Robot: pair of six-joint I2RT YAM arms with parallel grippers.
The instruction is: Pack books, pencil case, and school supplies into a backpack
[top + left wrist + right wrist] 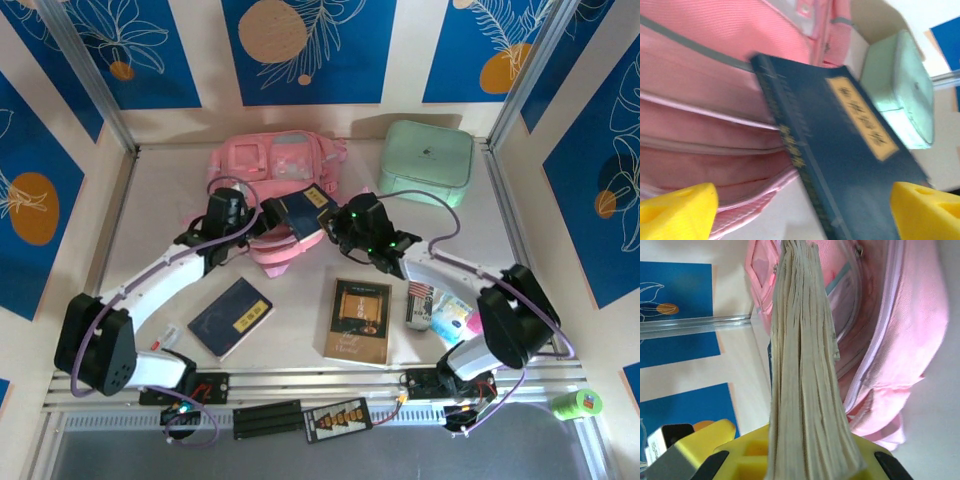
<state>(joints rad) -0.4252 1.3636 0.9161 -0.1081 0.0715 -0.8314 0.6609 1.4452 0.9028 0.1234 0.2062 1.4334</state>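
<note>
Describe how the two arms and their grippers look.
The left arm and right arm have white links between bulky black joints, with a thin purple cable looping along each. Green lights glow on the right wrist. The left gripper and right gripper have blunt yellow fingers.

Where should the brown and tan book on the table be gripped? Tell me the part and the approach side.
Probably its left long edge, coming from the left: the brown and tan book lies flat and thin, and bare table borders that side, while school supplies crowd its right edge.
</note>
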